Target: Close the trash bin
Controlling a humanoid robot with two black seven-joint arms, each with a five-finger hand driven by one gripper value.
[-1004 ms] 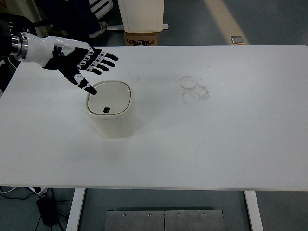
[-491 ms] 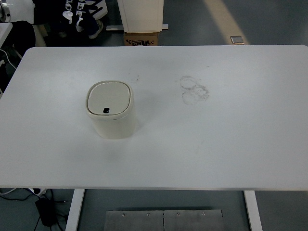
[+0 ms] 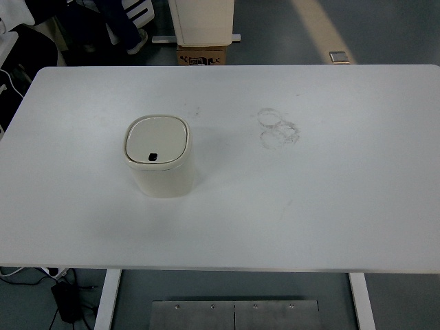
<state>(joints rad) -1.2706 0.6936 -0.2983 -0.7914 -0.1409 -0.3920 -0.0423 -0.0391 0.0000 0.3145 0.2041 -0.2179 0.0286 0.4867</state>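
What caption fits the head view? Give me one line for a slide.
Cream trash bin with its lid down, alone on the white table; robot hand mostly out of view.

The left hand that hovered with spread fingers over the trash bin [image 3: 158, 155] a second ago has withdrawn mostly out of view (still in view half a second back). The dark clothing past the tabletop's [image 3: 309, 206] far left corner has shifted.
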